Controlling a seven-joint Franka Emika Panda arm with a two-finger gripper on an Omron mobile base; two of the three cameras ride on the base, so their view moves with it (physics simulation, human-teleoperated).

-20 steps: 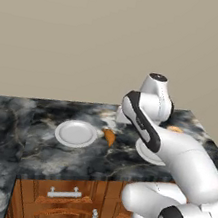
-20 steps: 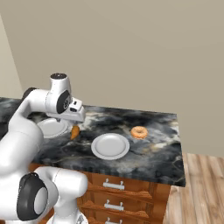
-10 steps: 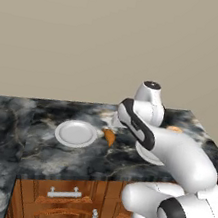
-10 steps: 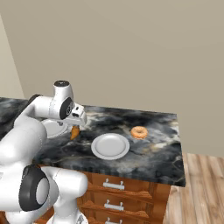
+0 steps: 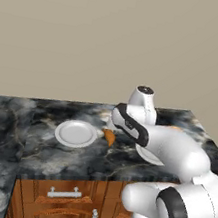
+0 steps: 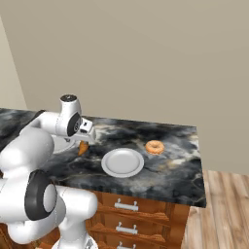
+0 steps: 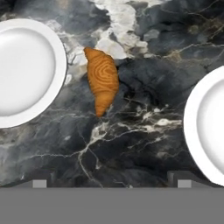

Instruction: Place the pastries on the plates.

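hand view looked straight down on the croissant (image 7: 102,80), which lay on the dark marbled desk (image 7: 144,131) in the gap between the two white plates, nearer the plate on that view's left (image 7: 26,72) than the one on its right (image 7: 208,127), and touching neither; the end effector (image 7: 109,181) hung above with its fingers spread wide and nothing between them; to do the pick well, i judged it should centre over the thick middle of the pastry, set the fingers across the narrow width rather than along the length, then come down low before pinching, since the tapered tips would slip; the croissant looked orange-brown, ridged in curved bands, fat in the middle and pointed at both ends; in the right base view the ring doughnut (image 6: 154,147) sat on the desk just beyond the right plate (image 6: 122,162), golden-brown, not yet plated.
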